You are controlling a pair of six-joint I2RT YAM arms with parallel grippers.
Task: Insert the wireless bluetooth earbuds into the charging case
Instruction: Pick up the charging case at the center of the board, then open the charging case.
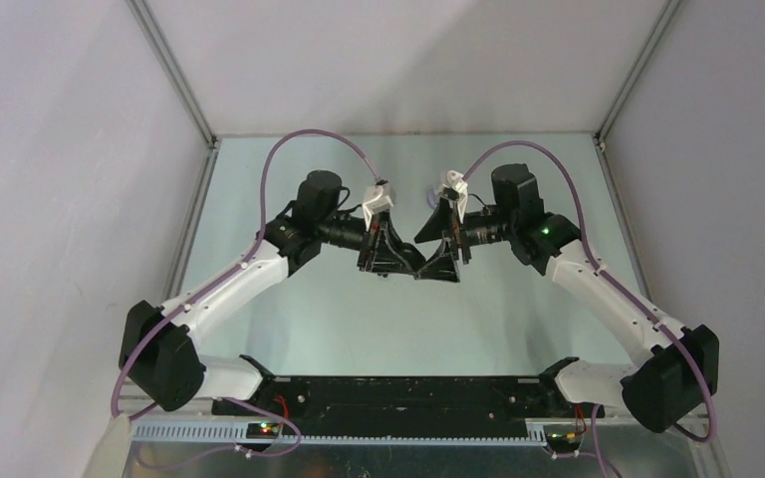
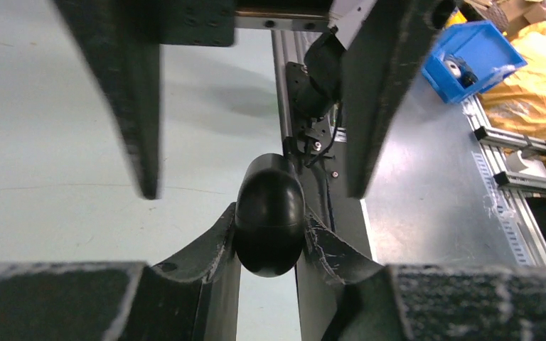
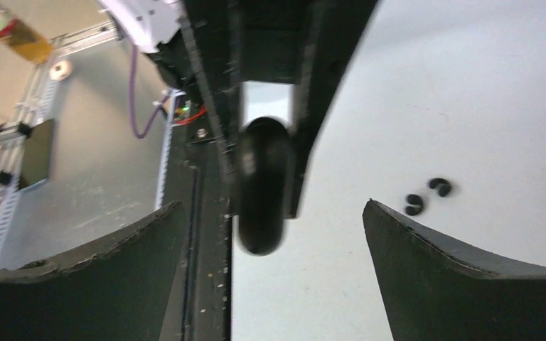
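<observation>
Two end effectors meet tip to tip above the middle of the desk (image 1: 359, 319), with each arm reaching inward from its own side.

Left end effector (image 2: 269, 219): closed on the charging case (image 2: 270, 238). The case is a smooth, glossy black ovoid. It sits between the two fingertips with one finger bearing on each flank, and its rounded end projects forward past the tips. From these views it cannot be determined whether the lid is open, but the case is held clear of the desk.

Right end effector (image 3: 271, 206): jaws wide apart and holding nothing. It faces the left end effector head-on. The projecting end of the case reaches into the gap between the right fingers, roughly on the centre line. Clear space shows on both sides and neither finger makes contact.

Black earbuds (image 3: 439, 187): two small curved pieces lie on the pale desk surface outside the case. They are just beside each other but apart. In the right wrist view they lie near the outer edge of one right finger, and neither end effector touches them.

Surroundings: a purple cable (image 1: 294, 149) loops over each arm. A blue bin (image 2: 469, 50) stands off the desk, beyond the aluminium frame.
</observation>
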